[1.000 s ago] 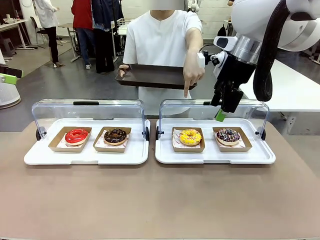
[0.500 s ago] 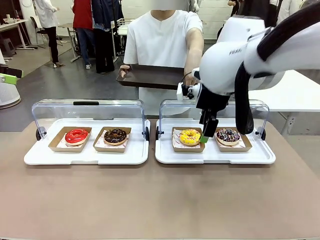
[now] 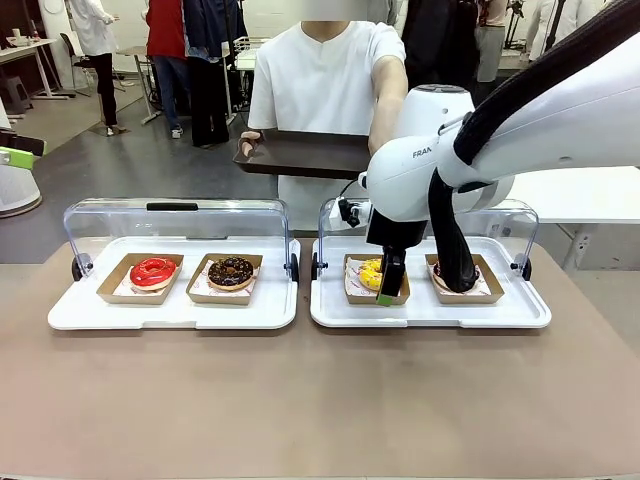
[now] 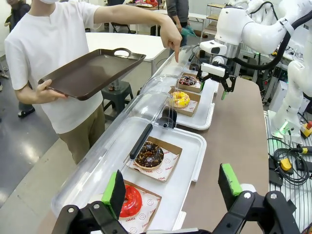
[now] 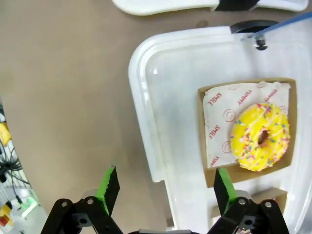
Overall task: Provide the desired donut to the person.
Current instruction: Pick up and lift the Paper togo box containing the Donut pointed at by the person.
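Yellow donut (image 5: 260,138) near parted right jaws

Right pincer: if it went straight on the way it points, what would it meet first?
Most likely the white tray, between its rim and the cardboard box holding the yellow donut. The open right pincer points down beside the box, not at the donut; depth is hard to judge.

I log, as seen:
- Worktop (image 3: 300,400): smooth, matt brown.
- Serving trays (image 3: 170,318): glossy white plastic.
- Lids (image 3: 175,222): clear, shiny plastic.
- Donut boxes (image 3: 112,285): plain brown cardboard.
- Liners (image 5: 219,122): printed white paper.
- Yellow donut (image 5: 253,146): glossy icing with sprinkles.
- Person's tray (image 4: 92,70): dark brown with a satin finish.
- Person's shirt (image 3: 320,70): white cloth.
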